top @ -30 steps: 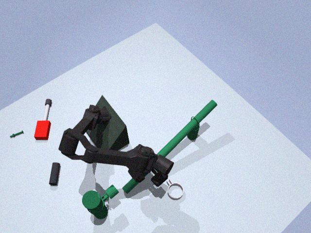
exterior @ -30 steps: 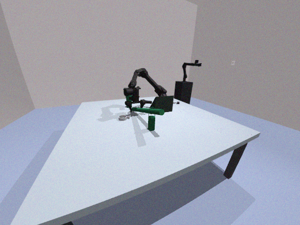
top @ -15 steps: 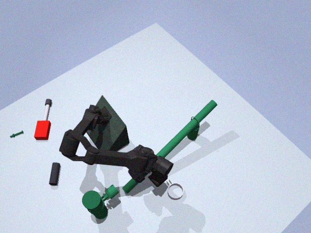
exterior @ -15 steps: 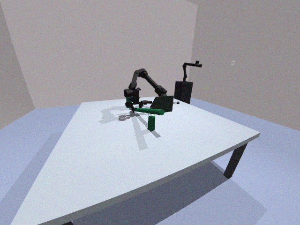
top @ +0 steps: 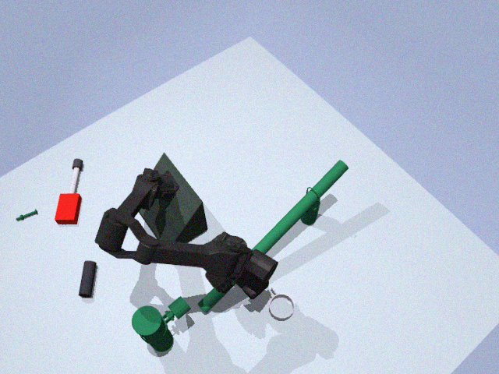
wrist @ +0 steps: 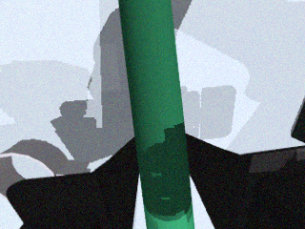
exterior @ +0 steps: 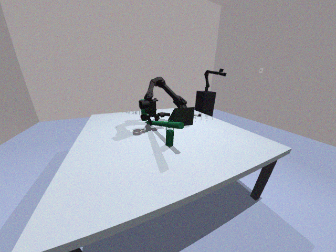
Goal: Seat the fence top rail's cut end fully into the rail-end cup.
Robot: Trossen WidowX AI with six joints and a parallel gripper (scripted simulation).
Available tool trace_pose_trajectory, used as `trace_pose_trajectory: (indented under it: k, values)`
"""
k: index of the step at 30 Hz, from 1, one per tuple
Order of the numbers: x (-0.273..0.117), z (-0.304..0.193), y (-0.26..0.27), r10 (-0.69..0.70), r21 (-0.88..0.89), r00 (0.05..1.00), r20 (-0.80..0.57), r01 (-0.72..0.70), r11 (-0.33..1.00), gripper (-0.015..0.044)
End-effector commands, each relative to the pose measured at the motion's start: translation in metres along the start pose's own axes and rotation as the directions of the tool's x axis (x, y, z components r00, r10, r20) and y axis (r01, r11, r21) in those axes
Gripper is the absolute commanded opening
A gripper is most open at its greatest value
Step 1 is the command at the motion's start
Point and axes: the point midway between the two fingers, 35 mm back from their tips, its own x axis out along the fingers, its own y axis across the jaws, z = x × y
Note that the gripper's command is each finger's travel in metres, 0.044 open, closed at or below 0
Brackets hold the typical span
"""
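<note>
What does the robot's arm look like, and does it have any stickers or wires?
The arm is dark, nearly black, with chunky rounded joints and slimmer bars between. The gripper has two black fingers that narrow to wedge shapes. I can't make out any stickers or wires.
</note>
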Motion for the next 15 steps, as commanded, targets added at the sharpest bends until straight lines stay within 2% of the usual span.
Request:
trace_pose_trajectory:
  k: [1,4,15]
  values:
    - [-0.002,0.0,0.001,0.007,0.004,1.0,0.003,-0.007,1.0,0.0071]
    - [-0.005,0.0,0.0,0.007,0.004,1.0,0.003,-0.007,1.0,0.0]
    - [-0.034,0.003,-0.004,-0.018,0.012,0.995,0.102,0.017,1.0,0.0]
